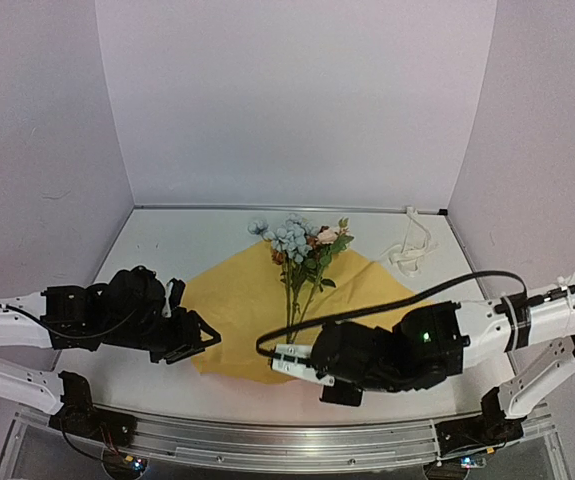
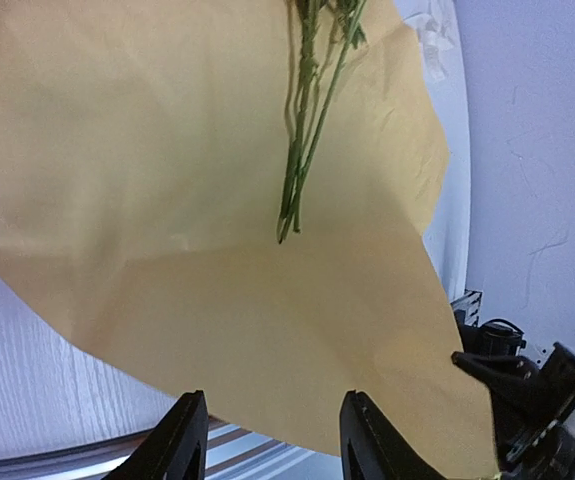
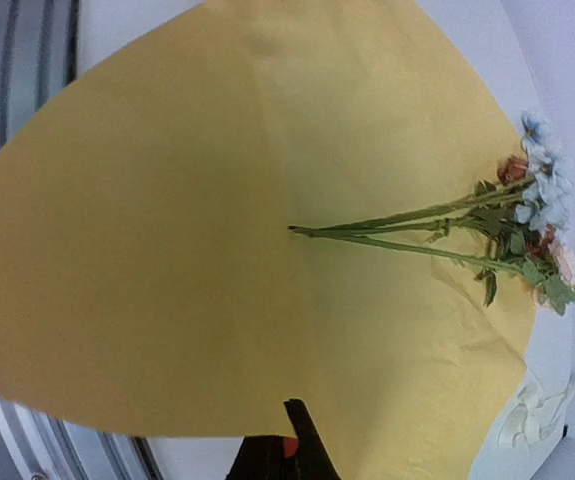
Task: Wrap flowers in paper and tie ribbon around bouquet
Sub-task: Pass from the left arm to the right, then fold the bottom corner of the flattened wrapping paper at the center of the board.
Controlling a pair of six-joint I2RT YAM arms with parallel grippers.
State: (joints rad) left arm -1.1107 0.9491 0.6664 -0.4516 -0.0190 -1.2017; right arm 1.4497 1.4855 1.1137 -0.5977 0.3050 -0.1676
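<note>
The paper [image 1: 247, 300] lies flat on the table with its yellow face up. The flowers [image 1: 302, 245] lie across it, blooms at the far end and green stems [image 2: 302, 150] pointing toward me. My left gripper [image 1: 199, 342] sits at the paper's left corner; its fingers [image 2: 182, 440] stand open, and the paper's edge [image 2: 217, 150] lies just beyond them. My right gripper [image 3: 302, 420] is shut on the paper's near edge [image 3: 217, 200], with one dark finger lying on top of the sheet. The ribbon [image 1: 410, 245] lies curled at the back right, off the paper.
White walls close in the table on three sides. An aluminium rail [image 1: 267, 440] runs along the near edge under both arms. The right arm's black cable [image 1: 387, 305] arches over the paper's right corner. The right gripper body [image 2: 527, 390] shows at the left wrist view's lower right.
</note>
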